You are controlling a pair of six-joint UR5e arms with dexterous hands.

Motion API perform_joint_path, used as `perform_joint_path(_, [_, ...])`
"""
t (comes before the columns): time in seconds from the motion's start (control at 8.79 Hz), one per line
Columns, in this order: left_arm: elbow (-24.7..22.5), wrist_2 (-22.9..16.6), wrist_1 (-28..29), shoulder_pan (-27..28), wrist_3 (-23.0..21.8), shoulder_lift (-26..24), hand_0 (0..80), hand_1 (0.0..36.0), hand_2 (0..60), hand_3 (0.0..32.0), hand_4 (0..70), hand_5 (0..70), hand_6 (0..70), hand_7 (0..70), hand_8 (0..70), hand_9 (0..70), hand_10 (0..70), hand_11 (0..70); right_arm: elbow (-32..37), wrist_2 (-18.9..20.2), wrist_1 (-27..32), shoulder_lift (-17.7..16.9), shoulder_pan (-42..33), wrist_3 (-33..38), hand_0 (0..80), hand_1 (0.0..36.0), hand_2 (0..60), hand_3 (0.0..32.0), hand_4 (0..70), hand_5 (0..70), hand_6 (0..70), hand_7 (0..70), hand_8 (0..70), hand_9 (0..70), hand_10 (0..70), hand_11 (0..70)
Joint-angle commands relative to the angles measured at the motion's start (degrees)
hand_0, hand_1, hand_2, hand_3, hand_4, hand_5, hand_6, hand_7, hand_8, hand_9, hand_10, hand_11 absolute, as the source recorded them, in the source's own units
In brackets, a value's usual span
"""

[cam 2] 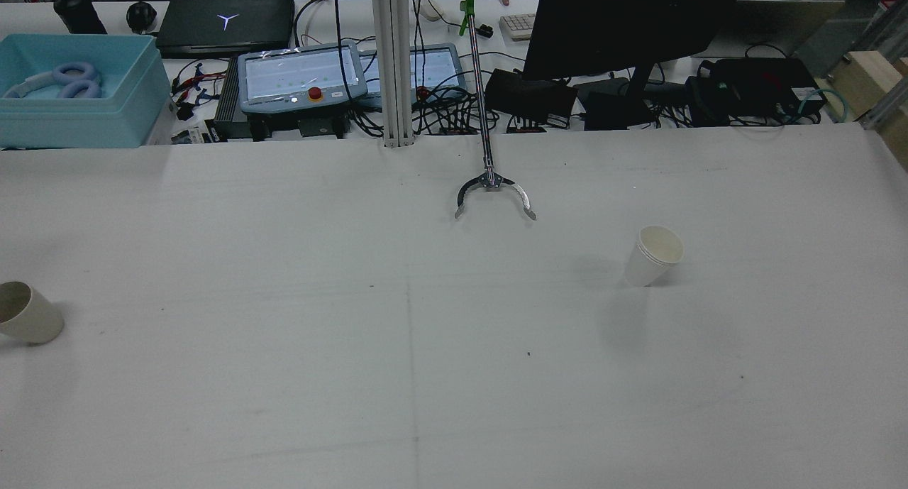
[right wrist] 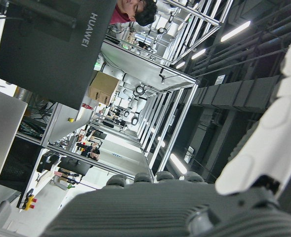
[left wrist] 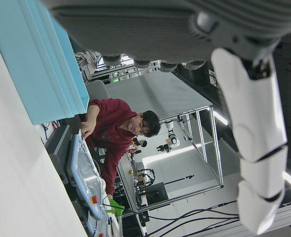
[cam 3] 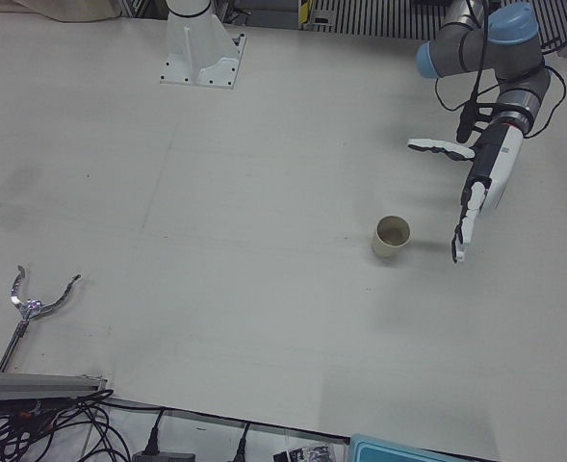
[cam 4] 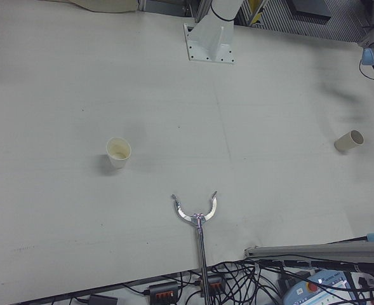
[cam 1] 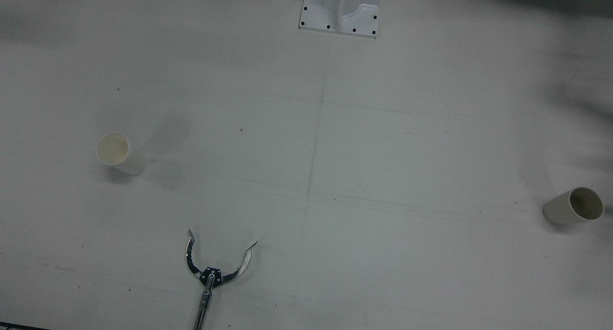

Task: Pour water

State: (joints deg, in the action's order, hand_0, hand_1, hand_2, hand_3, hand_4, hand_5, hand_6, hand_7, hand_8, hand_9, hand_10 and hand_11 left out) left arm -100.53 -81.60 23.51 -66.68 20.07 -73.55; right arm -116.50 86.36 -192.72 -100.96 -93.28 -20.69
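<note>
Two paper cups stand upright, far apart on the white table. One cup [cam 1: 573,206] [cam 2: 28,311] [cam 3: 391,236] is on my left side. My left hand [cam 3: 476,188] hangs open just beyond it, fingers spread and roughly level, not touching it. The other cup [cam 1: 119,153] [cam 2: 654,255] [cam 4: 118,152] stands alone on my right side. My right hand [right wrist: 185,207] shows only in its own view, with one finger [right wrist: 278,133] stretched out and nothing held. Whether either cup holds water is not visible.
A long reacher tool with open metal claws [cam 1: 210,267] [cam 2: 493,191] [cam 4: 198,216] lies across the operators' edge. An arm pedestal [cam 1: 341,11] stands at the robot's edge. Beyond the table are a monitor [cam 2: 617,28], pendants [cam 2: 301,77], a blue bin [cam 2: 78,91] and a seated person [left wrist: 115,128].
</note>
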Motion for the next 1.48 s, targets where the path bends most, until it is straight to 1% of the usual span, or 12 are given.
perform_joint_path(0.0, [5.61,-1.71,15.88,-0.03,8.79,4.79,51.2,24.1,14.5,3.2,0.0,0.0,0.0,0.0,0.0,0.0,0.0,0.0,11.18,0.38,4.54,2.16,0.64,-0.32,39.3,14.0,16.4,0.0,0.0,0.0,0.0,0.0,0.0,0.0,0.0,0.0])
perform_joint_path(0.11, [5.52,-1.9,23.79,0.05,16.68,9.78,51.6,24.4,14.3,1.0,0.0,0.0,0.0,0.0,0.0,0.0,0.0,0.0,12.78,0.3,4.55,3.56,0.64,-0.41,38.8,13.6,16.8,0.0,0.0,0.0,0.0,0.0,0.0,0.0,0.0,0.0])
perform_joint_path(0.23, [7.09,-4.16,23.6,0.75,18.67,9.66,48.9,21.2,14.2,0.0,0.0,0.0,0.0,0.0,0.0,0.0,0.0,0.0,14.27,0.3,4.55,3.75,0.64,-0.32,38.6,13.3,16.8,0.0,0.0,0.0,0.0,0.0,0.0,0.0,0.0,0.0])
perform_joint_path(0.34, [9.89,-5.75,23.52,1.37,18.52,8.18,48.3,20.4,13.7,0.0,0.0,0.0,0.0,0.0,0.0,0.0,0.0,0.0,14.46,0.3,4.55,3.75,0.64,-0.32,38.9,13.4,16.6,0.0,0.0,0.0,0.0,0.0,0.0,0.0,0.0,0.0])
perform_joint_path(0.57, [19.45,-5.85,22.99,1.9,16.16,1.08,46.6,18.2,13.7,0.0,0.0,0.0,0.0,0.0,0.0,0.0,0.0,0.0,14.81,0.21,4.46,4.01,0.82,-0.41,39.2,13.5,16.8,0.0,0.0,0.0,0.0,0.0,0.0,0.0,0.0,0.0])
perform_joint_path(0.68, [20.63,-5.77,22.64,2.51,16.49,-0.7,46.8,18.1,11.9,0.0,0.0,0.0,0.0,0.0,0.0,0.0,0.0,0.0,14.9,0.21,4.46,4.01,0.9,-0.41,39.0,13.4,16.9,0.0,0.0,0.0,0.0,0.0,0.0,0.0,0.0,0.0])
perform_joint_path(0.8, [21.34,-5.42,21.85,3.65,17.62,-1.58,47.6,19.4,11.5,0.0,0.0,0.0,0.0,0.0,0.0,0.0,0.0,0.0,14.99,0.21,4.46,4.01,1.08,-0.41,38.4,13.1,16.9,0.0,0.0,0.0,0.0,0.0,0.0,0.0,0.0,0.0])
perform_joint_path(0.91, [24.3,-5.24,21.84,5.48,17.98,-4.2,47.4,19.1,11.0,0.0,0.0,0.0,0.0,0.0,0.0,0.0,0.0,0.0,15.77,0.03,4.54,4.19,1.34,-0.32,38.1,12.8,16.9,0.0,0.0,0.0,0.0,0.0,0.0,0.0,0.0,0.0])
perform_joint_path(1.02, [25.29,-4.89,21.84,7.5,17.99,-5.1,47.4,19.1,10.9,0.0,0.0,0.0,0.0,0.0,0.0,0.0,0.0,0.0,16.74,0.03,4.55,5.23,1.61,-0.41,37.8,12.6,16.8,0.0,0.0,0.0,0.0,0.0,0.0,0.0,0.0,0.0])
perform_joint_path(1.14, [25.73,-1.41,21.76,10.48,18.07,-5.2,47.5,19.4,11.8,0.0,0.0,0.0,0.0,0.0,0.0,0.0,0.0,0.0,17.62,0.03,4.55,5.77,1.78,-0.41,37.7,12.5,16.7,0.0,0.0,0.0,0.0,0.0,0.0,0.0,0.0,0.0])
perform_joint_path(1.25, [28.61,3.41,22.37,14.95,17.64,-7.11,46.6,18.2,12.0,0.0,0.0,0.0,0.0,0.0,0.0,0.0,0.0,0.0,18.76,0.03,5.42,6.29,2.05,-0.41,37.7,12.5,16.6,0.0,0.0,0.0,0.0,0.0,0.0,0.0,0.0,0.0])
perform_joint_path(1.37, [30.03,5.72,23.68,17.87,17.64,-8.17,47.6,19.9,12.7,0.0,0.0,0.0,0.0,0.0,0.0,0.0,0.0,0.0,19.81,0.03,6.12,7.08,2.13,-0.32,37.9,12.5,16.4,0.0,0.0,0.0,0.0,0.0,0.0,0.0,0.0,0.0])
